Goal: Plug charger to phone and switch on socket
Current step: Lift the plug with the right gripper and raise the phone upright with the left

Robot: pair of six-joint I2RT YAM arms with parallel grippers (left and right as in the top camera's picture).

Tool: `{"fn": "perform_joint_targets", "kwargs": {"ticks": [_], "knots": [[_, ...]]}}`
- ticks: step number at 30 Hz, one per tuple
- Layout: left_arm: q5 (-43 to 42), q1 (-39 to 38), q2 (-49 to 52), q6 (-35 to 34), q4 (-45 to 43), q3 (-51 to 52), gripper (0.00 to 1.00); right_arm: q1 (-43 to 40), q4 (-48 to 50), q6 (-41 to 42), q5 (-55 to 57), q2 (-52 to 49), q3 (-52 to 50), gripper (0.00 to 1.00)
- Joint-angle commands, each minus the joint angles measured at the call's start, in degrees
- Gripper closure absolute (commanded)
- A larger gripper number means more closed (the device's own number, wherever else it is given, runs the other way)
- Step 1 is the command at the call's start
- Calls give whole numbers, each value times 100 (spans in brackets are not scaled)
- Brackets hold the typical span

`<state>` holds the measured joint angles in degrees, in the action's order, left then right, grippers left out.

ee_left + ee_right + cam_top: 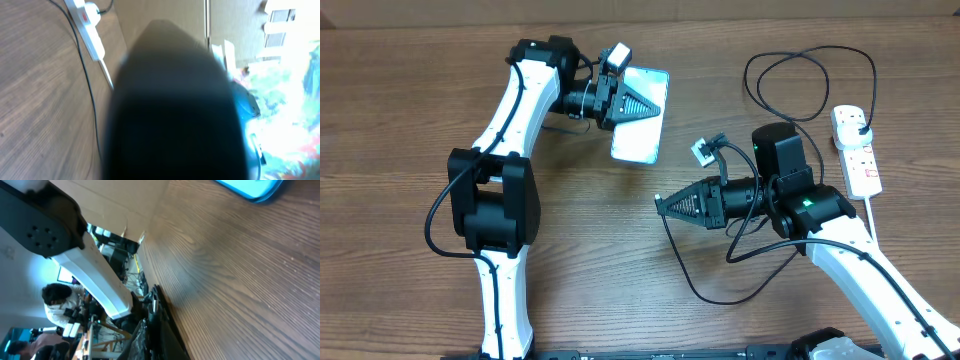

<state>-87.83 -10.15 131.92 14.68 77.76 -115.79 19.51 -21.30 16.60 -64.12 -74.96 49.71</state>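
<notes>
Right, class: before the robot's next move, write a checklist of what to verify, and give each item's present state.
1. The charger plugged into the socket: ok.
2. Right gripper holding the charger's free end: ok, apparently.
3. Connector in the phone: not ok, the two are apart.
4. Left gripper steadying the phone: ok.
5. Socket switch on: cannot tell.

One phone, one charger, one socket, two arms

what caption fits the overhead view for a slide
left hand over the phone, right hand pointing toward it, charger looping back to the socket at far right
</notes>
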Motion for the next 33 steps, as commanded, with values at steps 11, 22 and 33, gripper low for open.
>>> {"fn": "perform_joint_targets", "kwargs": {"ticks": [11, 22, 33], "knots": [[1423, -96, -155, -3829, -2098, -48, 96, -20, 138, 564, -131, 15, 87, 96], [844, -411, -457, -3915, -2103, -48, 95, -31, 894, 1725, 101, 15, 87, 96], [1816, 105, -2184, -3058, -1010, -48, 96, 0, 1187, 1878, -555, 17, 87, 96]]}}
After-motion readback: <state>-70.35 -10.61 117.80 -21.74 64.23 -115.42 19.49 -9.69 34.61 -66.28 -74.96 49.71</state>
